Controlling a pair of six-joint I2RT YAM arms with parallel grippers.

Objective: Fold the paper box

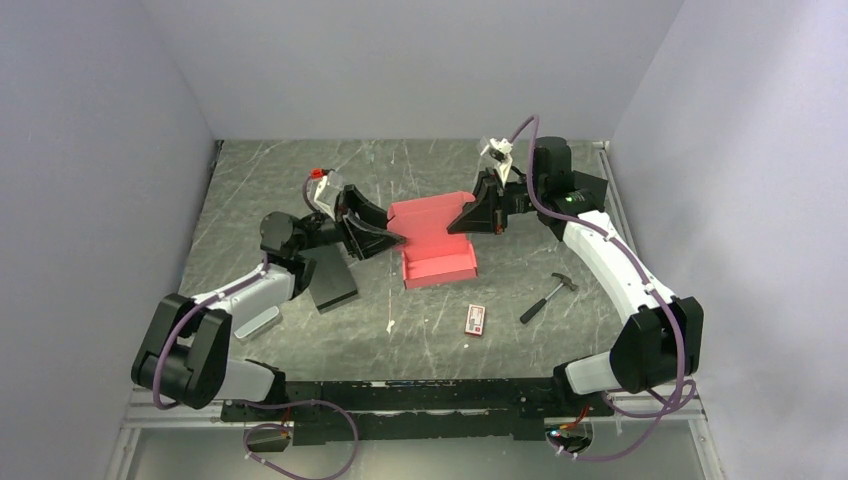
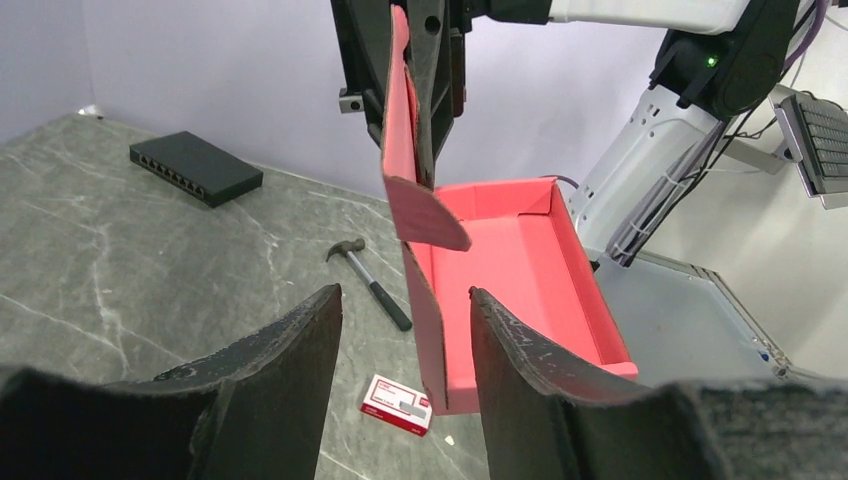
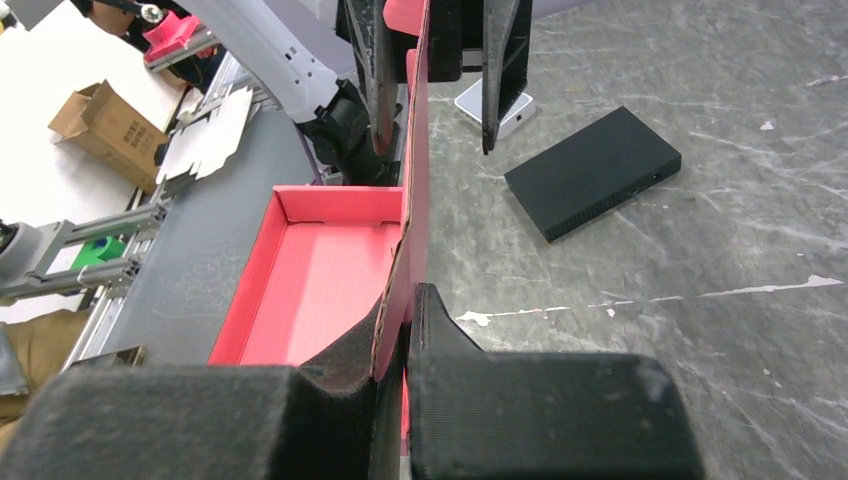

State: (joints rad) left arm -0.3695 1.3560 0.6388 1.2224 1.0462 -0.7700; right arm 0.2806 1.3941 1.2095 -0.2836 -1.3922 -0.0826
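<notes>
The red-pink paper box [image 1: 437, 262] is held up above the middle of the table as an open tray with one long wall and flap standing up. My right gripper [image 1: 463, 218] is shut on that upright wall at its right end; in the right wrist view the cardboard [image 3: 415, 200] is pinched between the pads [image 3: 408, 305]. My left gripper [image 2: 405, 292] is open at the box's left end. Its fingers [image 2: 290, 370] straddle the wall's edge [image 2: 428, 330], one outside the tray and one inside. The tray floor [image 2: 520, 260] is bare.
A black rectangular box [image 1: 333, 283] lies left of the paper box, under my left arm. A small hammer [image 1: 548, 297] and a red-and-white packet [image 1: 476, 319] lie in front of the paper box. A white scrap [image 1: 390, 326] lies near the packet.
</notes>
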